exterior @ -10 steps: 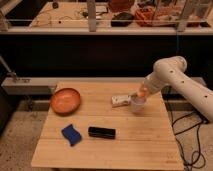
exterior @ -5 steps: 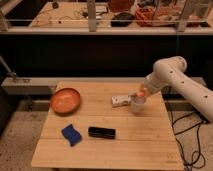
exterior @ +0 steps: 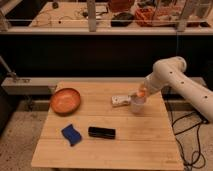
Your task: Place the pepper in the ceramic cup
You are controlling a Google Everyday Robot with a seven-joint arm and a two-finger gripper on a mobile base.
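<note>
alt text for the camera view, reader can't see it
The robot arm's tool hangs over the ceramic cup with the orange pepper at its tip. On the wooden table also lie an orange-brown bowl, a blue object, a black bar and a white box.

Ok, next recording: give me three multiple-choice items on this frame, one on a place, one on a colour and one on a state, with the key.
1. Where is the white box?
A. on the floor
B. beside the ceramic cup, on the bowl's side
C. inside the cup

2. What colour is the bowl?
A. orange-brown
B. green
C. black

3. What is the state of the pepper?
A. lying on the floor
B. resting in the bowl
C. up at the gripper, over the cup

Key: B, the box lies on the wood next to the cup. A, the bowl's inside shows orange-brown. C, the orange pepper sits at the arm's tip above the cup's rim.
</note>
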